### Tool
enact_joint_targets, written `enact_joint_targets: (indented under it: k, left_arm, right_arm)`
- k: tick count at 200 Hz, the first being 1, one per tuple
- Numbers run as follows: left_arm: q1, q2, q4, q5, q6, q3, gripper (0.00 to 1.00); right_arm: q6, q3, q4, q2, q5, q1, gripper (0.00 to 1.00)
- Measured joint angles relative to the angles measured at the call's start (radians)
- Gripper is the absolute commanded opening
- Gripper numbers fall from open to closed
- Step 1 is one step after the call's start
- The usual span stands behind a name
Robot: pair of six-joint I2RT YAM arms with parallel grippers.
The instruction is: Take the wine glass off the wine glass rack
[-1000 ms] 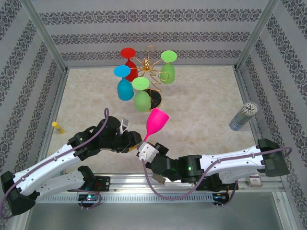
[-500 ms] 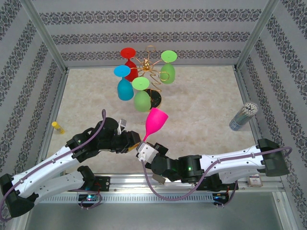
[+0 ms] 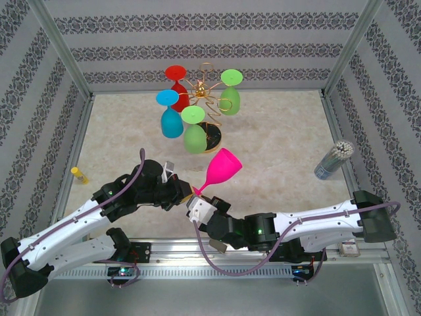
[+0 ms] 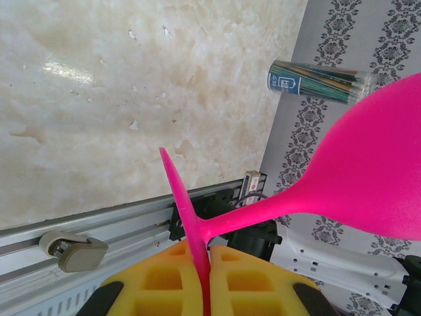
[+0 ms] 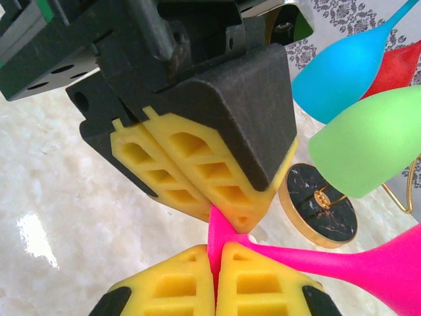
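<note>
1. Left claw (image 3: pixel 185 193): closed on the flat foot of the pink wine glass (image 3: pixel 220 170). In the left wrist view its yellow pads (image 4: pixel 164 280) meet on the thin disc, seen edge-on. So narrow a hold would let the glass pivot, so the pads are best kept square to the disc and the wrist free of twist.
2. Right claw (image 3: pixel 198 205): closed on the same foot from the opposite side. In the right wrist view its pads (image 5: pixel 171 286) pinch the disc just below those of the left claw. The step in hand appears to be a handover. Only one claw should let go, and only once the other's hold is sure. It should open straight outward without dragging the foot.
3. Pink wine glass: off the rack and held in the air above the near part of the desk (image 3: pixel 283 131). The stem is tilted and the bowl points up and to the right. The bowl's weight sits far from the grip and will tend to swing it, so slow, even motion is advised.
4. Wine glass rack (image 3: pixel 202 92): stands at the far middle of the desk with a red, a blue and two green glasses hanging from it. The nearer green glass (image 3: pixel 195 138) hangs close behind the pink bowl, so travel should lead away from it.
5. Tube of sticks (image 3: pixel 332 159): at the right edge of the desk, well apart. The bare desk between it and the rack seems a suitable place to set the glass down.
</note>
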Motion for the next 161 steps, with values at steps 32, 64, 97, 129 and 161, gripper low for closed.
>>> enact_joint_targets:
  k: [32, 64, 97, 129, 161]
  left_arm:
    - [0.0, -0.001, 0.001, 0.0, 0.0, -0.005, 0.0]
    - [0.0, -0.017, 0.032, 0.007, 0.014, -0.034, 0.0]
    - [0.0, -0.022, 0.053, -0.019, 0.049, -0.091, 0.0]
    - [0.0, -0.026, 0.116, -0.038, 0.083, -0.141, 0.0]
    - [0.0, -0.034, 0.198, -0.049, 0.125, -0.185, 0.0]
  right_arm:
    - [0.003, 0.001, -0.012, 0.0, -0.014, -0.001, 0.04]
    - [0.032, 0.014, -0.043, -0.008, -0.057, -0.009, 0.26]
    - [0.091, 0.077, -0.062, -0.068, -0.108, -0.009, 0.32]
    - [0.156, 0.136, -0.113, -0.119, -0.151, -0.009, 0.34]
    - [0.241, 0.228, -0.225, -0.129, -0.241, -0.051, 0.32]
